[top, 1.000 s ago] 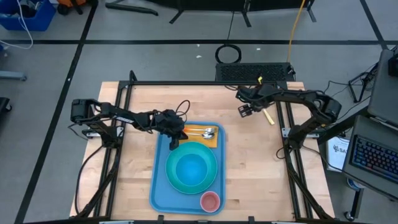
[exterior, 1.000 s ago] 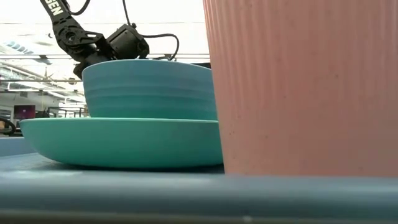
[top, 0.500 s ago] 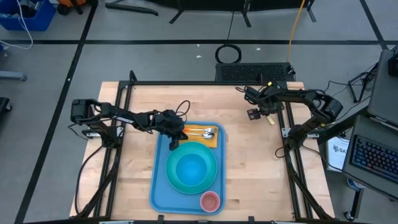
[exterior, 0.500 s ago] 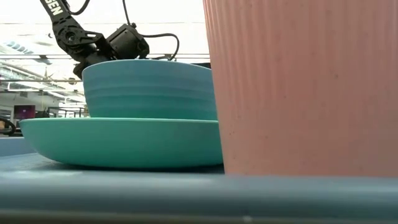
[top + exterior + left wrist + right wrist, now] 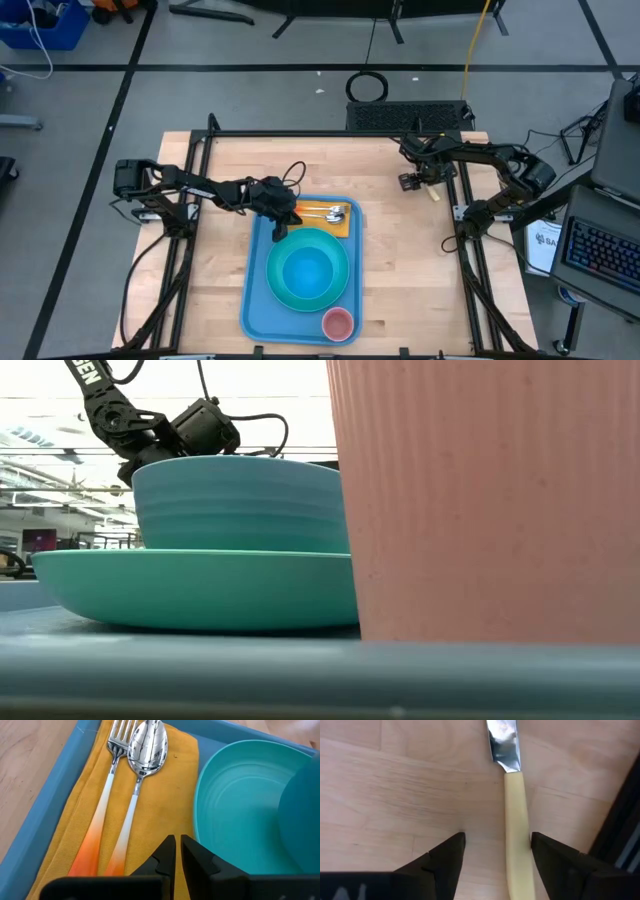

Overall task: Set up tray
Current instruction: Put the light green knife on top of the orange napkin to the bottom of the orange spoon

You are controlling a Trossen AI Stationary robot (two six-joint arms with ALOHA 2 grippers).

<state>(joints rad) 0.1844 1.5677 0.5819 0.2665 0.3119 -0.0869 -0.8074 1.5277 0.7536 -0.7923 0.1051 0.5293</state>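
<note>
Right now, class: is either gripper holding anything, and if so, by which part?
Nothing is held. The right gripper is open astride the knife handle; the left gripper is shut, empty, above the napkin.

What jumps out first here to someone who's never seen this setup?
The light-blue tray in the middle of the wooden table, loaded with a turquoise plate, a blue bowl and a pink cup. A fork and spoon lie side by side on the yellow napkin, with the left gripper shut above it. Off near the right frame, the open right gripper straddles a cream-handled knife.
</note>
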